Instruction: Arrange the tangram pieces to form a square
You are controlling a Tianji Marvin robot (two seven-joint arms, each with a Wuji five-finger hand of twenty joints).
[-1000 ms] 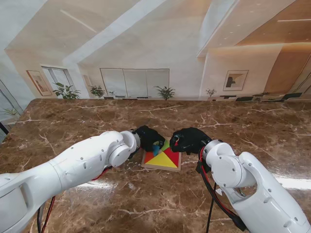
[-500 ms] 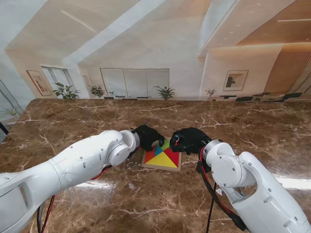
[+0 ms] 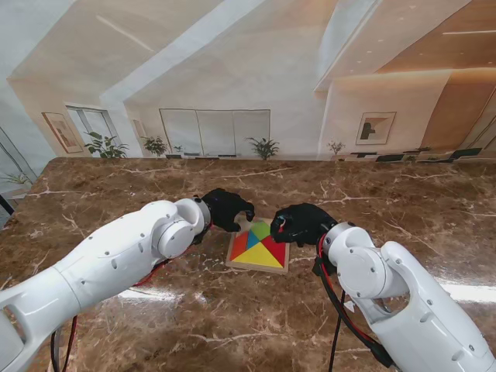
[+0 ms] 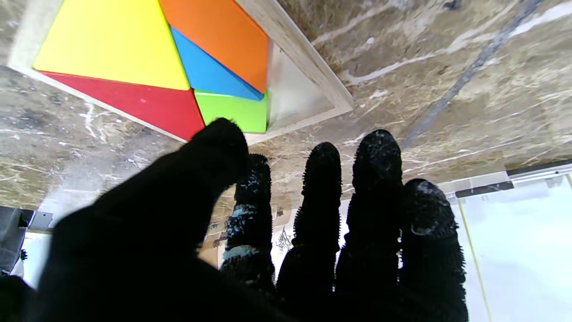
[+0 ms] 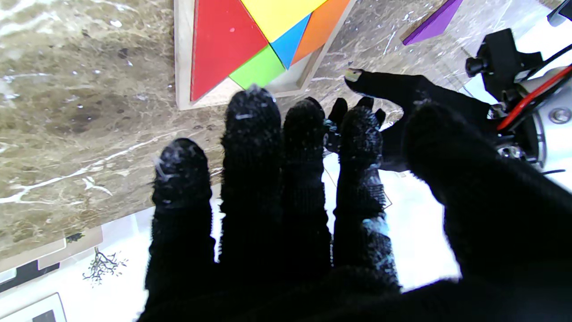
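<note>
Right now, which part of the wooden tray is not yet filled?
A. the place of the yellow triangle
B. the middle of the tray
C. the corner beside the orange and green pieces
C: the left wrist view shows bare tray floor beside the orange piece and green piece.

The purple piece [image 5: 432, 23] is cut off by the right wrist view's edge.

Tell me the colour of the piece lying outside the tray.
Purple piece, seen best in the right wrist view, beyond the tray.
</note>
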